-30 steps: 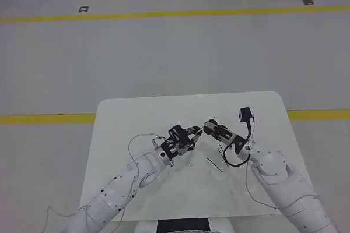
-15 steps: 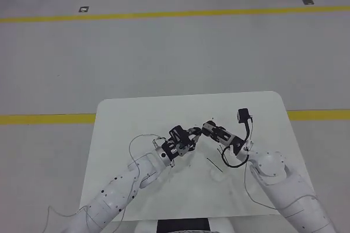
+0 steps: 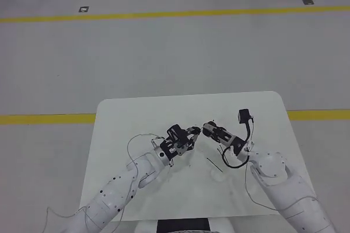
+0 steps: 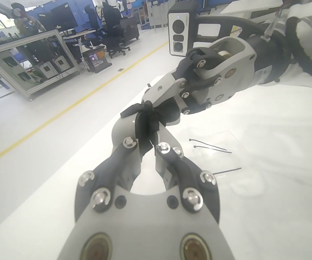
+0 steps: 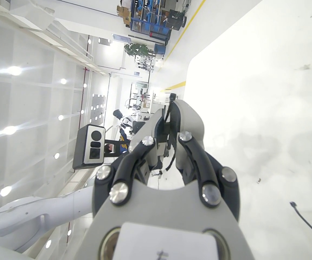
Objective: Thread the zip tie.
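Observation:
A black zip tie point(image 4: 144, 108) is held in the air between both grippers over the middle of the white table point(image 3: 251, 110). My left gripper point(image 4: 148, 128) is shut on it, its bent black strip pinched between the pads. My right gripper point(image 4: 158, 106) meets it tip to tip from the other side and is shut on the same tie. In the right wrist view the zip tie point(image 5: 172, 96) sticks out past the fingertips of the right gripper point(image 5: 169, 120). From above, the left gripper point(image 3: 191, 134) and right gripper point(image 3: 205, 128) nearly touch.
Three spare black zip ties point(image 4: 210, 147) lie flat on the table just under and beside the right arm, seen from above as spare ties point(image 3: 214, 163). One tie point(image 5: 307, 223) lies near the right wrist. The table's rounded far edge borders open floor.
The two grippers have drawn slightly closer together. Both keep their hold on the zip tie.

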{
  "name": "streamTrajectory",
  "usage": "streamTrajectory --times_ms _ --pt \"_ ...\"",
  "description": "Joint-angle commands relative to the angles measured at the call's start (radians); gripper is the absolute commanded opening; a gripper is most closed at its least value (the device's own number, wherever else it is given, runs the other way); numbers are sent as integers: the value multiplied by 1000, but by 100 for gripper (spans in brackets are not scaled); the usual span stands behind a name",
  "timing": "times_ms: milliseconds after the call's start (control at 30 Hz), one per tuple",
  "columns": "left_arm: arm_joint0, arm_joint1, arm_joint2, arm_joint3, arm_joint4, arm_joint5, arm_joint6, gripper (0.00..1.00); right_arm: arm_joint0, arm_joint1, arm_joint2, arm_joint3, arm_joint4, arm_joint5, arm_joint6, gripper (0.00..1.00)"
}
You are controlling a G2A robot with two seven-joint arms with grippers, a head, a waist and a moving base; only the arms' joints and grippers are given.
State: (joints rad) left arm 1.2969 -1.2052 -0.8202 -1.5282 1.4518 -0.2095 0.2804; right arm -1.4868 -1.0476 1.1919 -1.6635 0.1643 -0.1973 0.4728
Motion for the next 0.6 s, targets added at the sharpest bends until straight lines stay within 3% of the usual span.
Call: streamTrajectory --times_ms 0,100,300,400,567 --pt "5 3 -10 -7 -5 -7 -2 0 -7 2 13 1 -3 -6 2 100" --pt "15 10 -28 -20 -17 -31 -13 0 -20 5 40 4 -5 -19 11 100" --pt "38 27 -83 -47 -94 -130 -38 0 -46 18 106 14 -58 -70 50 100" --pt "48 40 -80 -65 -150 -130 -70 0 -55 23 132 18 -89 -95 70 100" --pt "37 70 -65 -82 -212 -130 -112 0 -60 27 152 20 -130 -132 86 100"
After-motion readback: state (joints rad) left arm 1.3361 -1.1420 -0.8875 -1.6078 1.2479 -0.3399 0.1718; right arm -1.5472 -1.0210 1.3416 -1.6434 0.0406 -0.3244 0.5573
